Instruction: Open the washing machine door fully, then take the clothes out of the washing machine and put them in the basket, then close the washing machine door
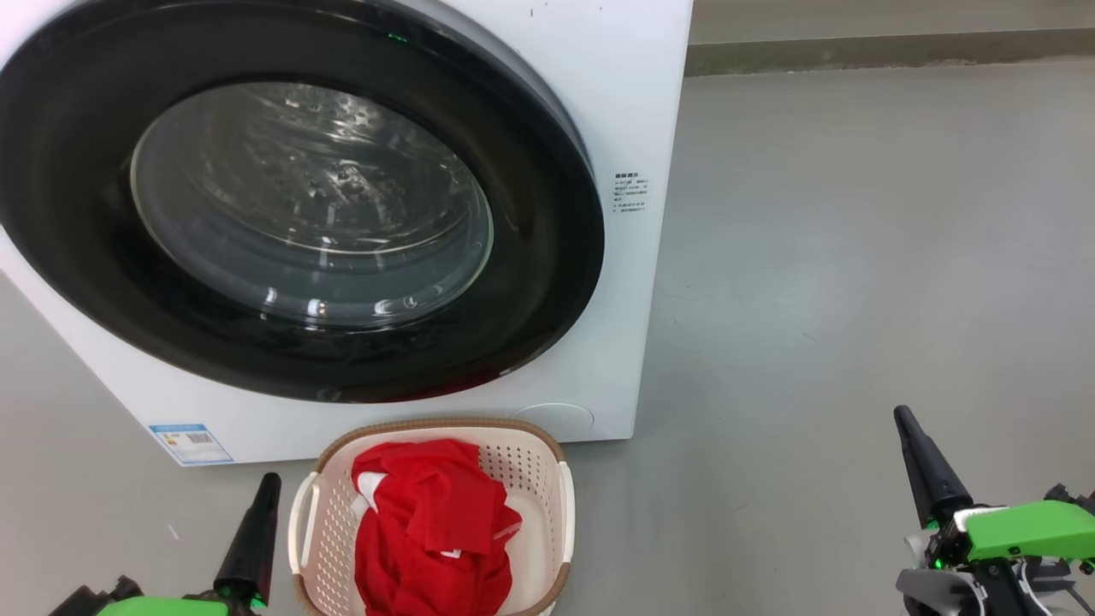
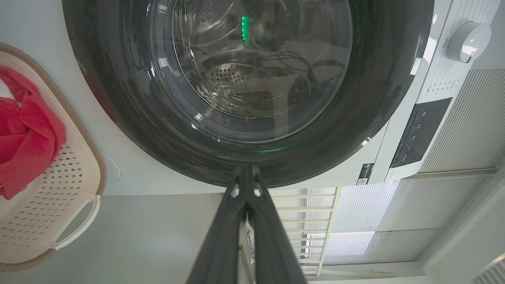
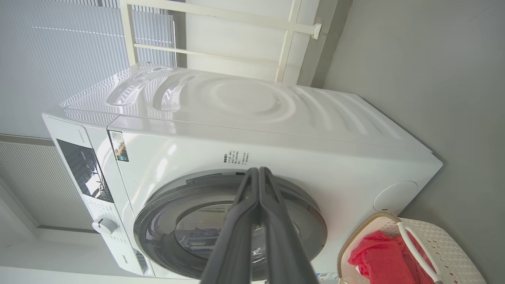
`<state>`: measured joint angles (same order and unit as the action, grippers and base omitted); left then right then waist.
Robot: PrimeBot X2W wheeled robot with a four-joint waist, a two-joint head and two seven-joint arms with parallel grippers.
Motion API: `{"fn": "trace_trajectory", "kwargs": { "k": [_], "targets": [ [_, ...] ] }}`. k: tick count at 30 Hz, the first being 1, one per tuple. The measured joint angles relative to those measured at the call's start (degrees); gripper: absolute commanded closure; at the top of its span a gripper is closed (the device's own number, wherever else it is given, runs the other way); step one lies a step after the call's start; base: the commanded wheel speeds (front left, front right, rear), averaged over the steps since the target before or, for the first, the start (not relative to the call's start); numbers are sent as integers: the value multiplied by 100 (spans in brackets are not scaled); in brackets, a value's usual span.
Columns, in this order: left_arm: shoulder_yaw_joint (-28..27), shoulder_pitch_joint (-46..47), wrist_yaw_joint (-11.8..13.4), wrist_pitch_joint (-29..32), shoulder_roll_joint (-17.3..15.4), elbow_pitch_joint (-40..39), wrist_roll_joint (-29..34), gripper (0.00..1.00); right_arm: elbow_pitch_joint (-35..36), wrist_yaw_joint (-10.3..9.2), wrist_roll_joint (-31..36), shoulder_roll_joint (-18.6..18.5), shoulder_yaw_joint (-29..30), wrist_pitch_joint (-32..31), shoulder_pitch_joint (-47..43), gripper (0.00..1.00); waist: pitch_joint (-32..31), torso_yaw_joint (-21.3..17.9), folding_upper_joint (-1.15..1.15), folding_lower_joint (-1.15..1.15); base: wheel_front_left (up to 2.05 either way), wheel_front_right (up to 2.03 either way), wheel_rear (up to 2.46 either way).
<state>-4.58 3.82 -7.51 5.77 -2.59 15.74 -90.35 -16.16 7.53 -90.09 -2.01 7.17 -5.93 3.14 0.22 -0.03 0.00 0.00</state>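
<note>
The white washing machine (image 1: 624, 103) stands ahead with its black-rimmed round door (image 1: 77, 171) flat against the front, closed; behind the glass the steel drum looks bare. The red clothes (image 1: 432, 526) lie heaped in the cream basket (image 1: 539, 466) on the floor just before the machine. My left gripper (image 1: 267, 483) is shut and holds nothing, low at the basket's left. Far off to the right, my right gripper (image 1: 902, 417) is shut too, holding nothing. In the left wrist view the door (image 2: 375, 98) looms above my left gripper (image 2: 245, 169); in the right wrist view the machine (image 3: 276, 150) and basket (image 3: 442, 244) show.
Bare grey floor (image 1: 855, 257) spreads to the right of the machine, up to a wall base at the back. A control panel and a white knob (image 2: 468, 41) sit on the machine's top front. A pale railing and blinds (image 3: 79, 47) stand behind it.
</note>
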Motion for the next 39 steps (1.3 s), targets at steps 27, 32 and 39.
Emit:
{"fn": "trace_trajectory", "kwargs": {
  "k": [27, 32, 39],
  "targets": [
    [-1, 0, 0, 29, 13, -13, -144, 100, 37, 0, -191, -1, 35, -22, 73, 100, -4, 3, 0, 0, 0, 0, 0],
    [-1, 0, 0, 29, 13, -13, -144, 100, 37, -1, -191, -1, 35, -22, 73, 100, -4, 3, 0, 0, 0, 0, 0],
    [-1, 0, 0, 29, 13, -13, -144, 100, 37, -1, -191, -1, 36, -22, 73, 100, -4, 3, 0, 0, 0, 0, 0]
  ]
}}
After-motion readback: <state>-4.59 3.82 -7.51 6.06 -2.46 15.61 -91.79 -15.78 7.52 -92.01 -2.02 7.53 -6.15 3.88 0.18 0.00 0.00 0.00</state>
